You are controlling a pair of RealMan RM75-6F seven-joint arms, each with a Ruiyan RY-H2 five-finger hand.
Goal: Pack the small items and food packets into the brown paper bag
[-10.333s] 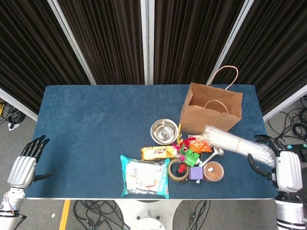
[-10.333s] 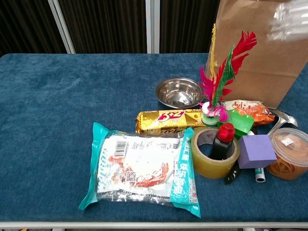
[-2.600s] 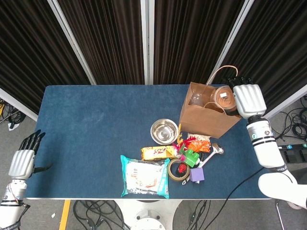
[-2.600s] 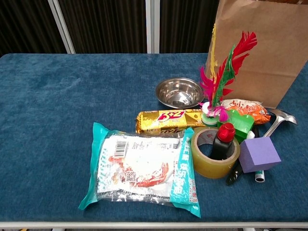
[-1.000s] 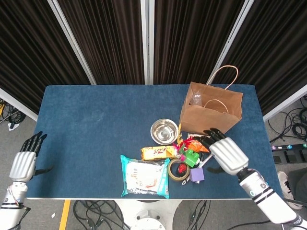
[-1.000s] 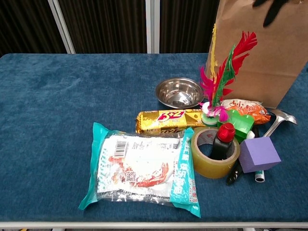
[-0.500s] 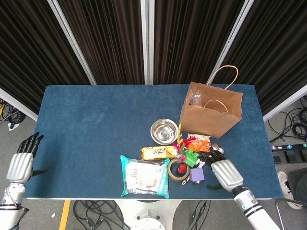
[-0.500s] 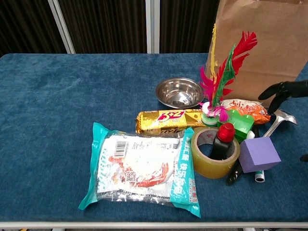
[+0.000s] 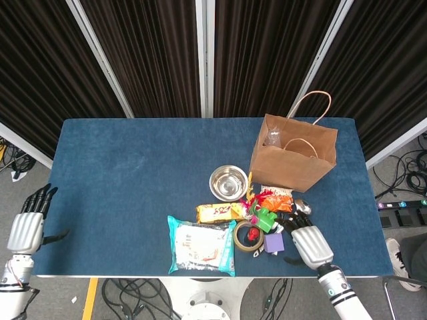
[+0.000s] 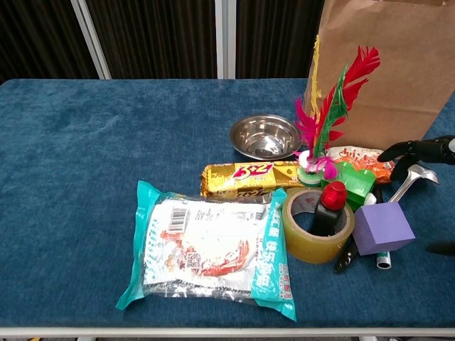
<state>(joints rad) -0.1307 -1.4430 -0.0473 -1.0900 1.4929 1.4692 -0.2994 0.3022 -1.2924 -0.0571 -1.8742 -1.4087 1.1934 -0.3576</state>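
Right hand (image 9: pixel 311 244) open, empty, fingers spread, hovering by purple cube (image 10: pixel 383 226) and metal spoon (image 10: pixel 411 180). Likely next: pinch cube by opposite faces, avoid pen beneath. Brown paper bag (image 9: pixel 293 155) upright behind pile. Left hand (image 9: pixel 27 228) open, idle off table's edge.

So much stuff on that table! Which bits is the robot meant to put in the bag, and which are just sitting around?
For the job:
brown paper bag
noodle packet
gold biscuit packet
orange snack packet
tape roll
purple block
feather shuttlecock
right hand, reaching in

Just there:
blue table
left hand, idle off the table's edge
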